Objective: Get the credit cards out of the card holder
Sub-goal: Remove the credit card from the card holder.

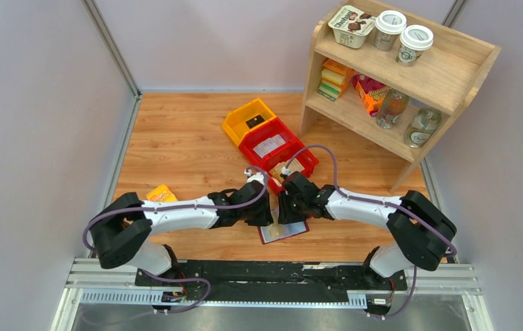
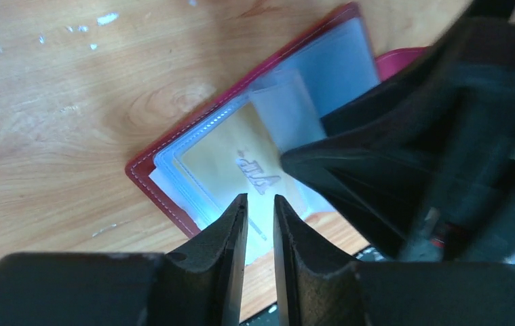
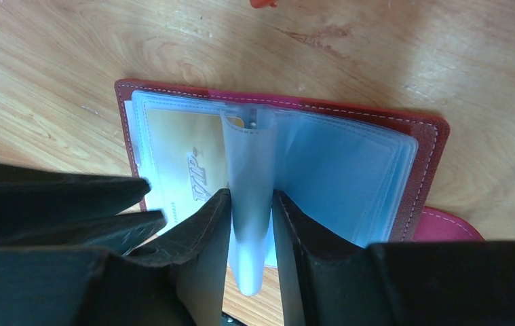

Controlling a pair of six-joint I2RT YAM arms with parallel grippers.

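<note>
wooden table (image 1: 176, 138) bears the open card holder (image 3: 431, 136); right gripper (image 3: 251, 198) pinches its clear leaf (image 3: 248, 156), tan credit card (image 3: 173, 146) just beside; left gripper (image 2: 259, 198) nearly closed, cannot tell if gripping.

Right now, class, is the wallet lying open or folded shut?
Open: the wallet lies spread flat on the table, clear pockets fanned out, a tan card inside one.

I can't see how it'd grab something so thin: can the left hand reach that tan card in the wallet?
Probably yes: the left hand hangs right by the tan card, and the right hand holds a clear page aside. The card sits in a sleeve, though.
</note>
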